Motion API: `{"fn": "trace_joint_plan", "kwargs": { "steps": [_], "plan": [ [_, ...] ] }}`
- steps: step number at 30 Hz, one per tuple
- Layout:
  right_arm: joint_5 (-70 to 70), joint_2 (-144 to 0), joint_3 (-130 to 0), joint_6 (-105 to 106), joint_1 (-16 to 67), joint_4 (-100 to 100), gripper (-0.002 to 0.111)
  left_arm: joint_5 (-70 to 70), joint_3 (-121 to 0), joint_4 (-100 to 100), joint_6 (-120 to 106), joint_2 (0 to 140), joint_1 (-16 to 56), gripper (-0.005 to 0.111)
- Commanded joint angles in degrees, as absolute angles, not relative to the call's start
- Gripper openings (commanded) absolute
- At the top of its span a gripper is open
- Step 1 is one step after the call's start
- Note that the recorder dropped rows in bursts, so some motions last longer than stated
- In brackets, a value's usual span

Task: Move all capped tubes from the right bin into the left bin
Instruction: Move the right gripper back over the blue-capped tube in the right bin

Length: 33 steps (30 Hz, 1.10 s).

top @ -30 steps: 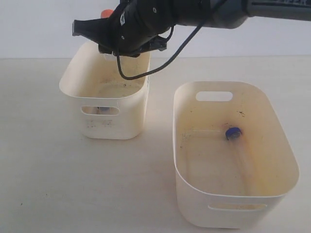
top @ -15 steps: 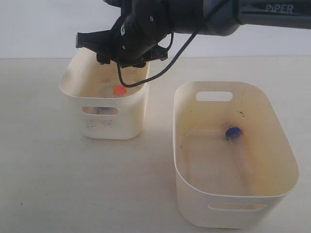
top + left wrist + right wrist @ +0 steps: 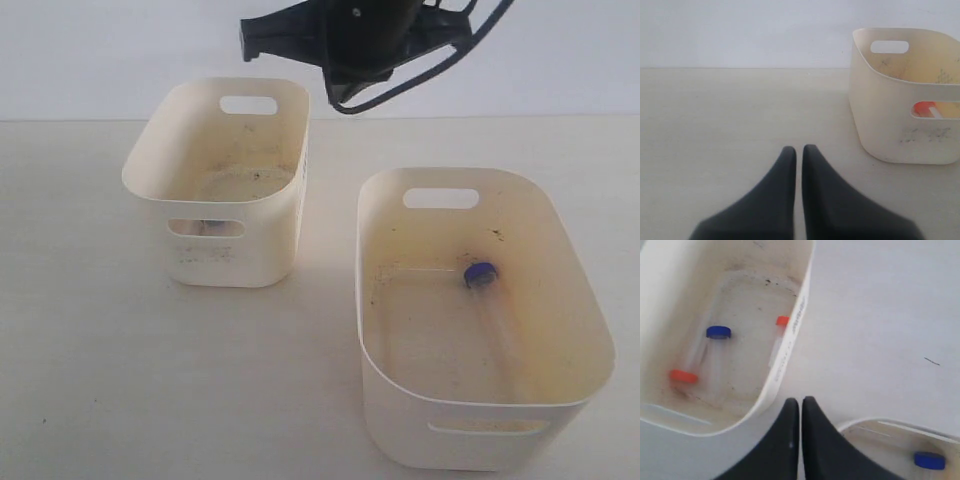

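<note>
We see larger, wider cream-white plastic bin (image 3: 400, 430) by near right edge of pale worktop (image 3: 100, 380). One clear tube with blue cap (image 3: 480, 272) lies on its yellowed floor, cap toward far wall. Smaller, narrower cream-white plastic bin (image 3: 250, 250) sits toward far left edge. On its floor we count blue-capped tube (image 3: 718, 332), orange-capped tube (image 3: 683, 375) and second orange-capped tube (image 3: 782, 320) along side wall. Right gripper (image 3: 800, 401) hangs above gap between bins, jaws pressed together. Left gripper (image 3: 799, 149) is low over bare worktop near smaller bin, jaws pressed together.
</note>
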<state>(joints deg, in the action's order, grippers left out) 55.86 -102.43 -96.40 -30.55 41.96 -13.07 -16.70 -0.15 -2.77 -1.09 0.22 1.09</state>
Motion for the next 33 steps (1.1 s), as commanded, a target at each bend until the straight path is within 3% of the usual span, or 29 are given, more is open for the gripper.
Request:
{"fn": "trace_joint_plan", "kwargs": {
  "steps": [1, 13, 28, 33],
  "plan": [
    [60.88, -99.46, -96.65, -31.41, 41.62, -14.93, 0.000, -16.92, 0.00, -3.28, -0.97, 0.00, 1.22, 0.004],
    [61.45, -91.94, -79.95, -35.40, 41.10, -14.96, 0.000, -16.92, 0.00, -3.28, -0.97, 0.00, 1.22, 0.004],
    [64.33, -91.90, -71.89, -41.41, 40.98, -12.47, 0.000, -16.92, 0.00, -3.28, -0.97, 0.00, 1.22, 0.004],
    [61.12, -91.90, -67.93, -38.43, 37.08, -6.96, 0.000, -16.92, 0.00, -3.28, -0.97, 0.00, 1.22, 0.004]
  ]
}}
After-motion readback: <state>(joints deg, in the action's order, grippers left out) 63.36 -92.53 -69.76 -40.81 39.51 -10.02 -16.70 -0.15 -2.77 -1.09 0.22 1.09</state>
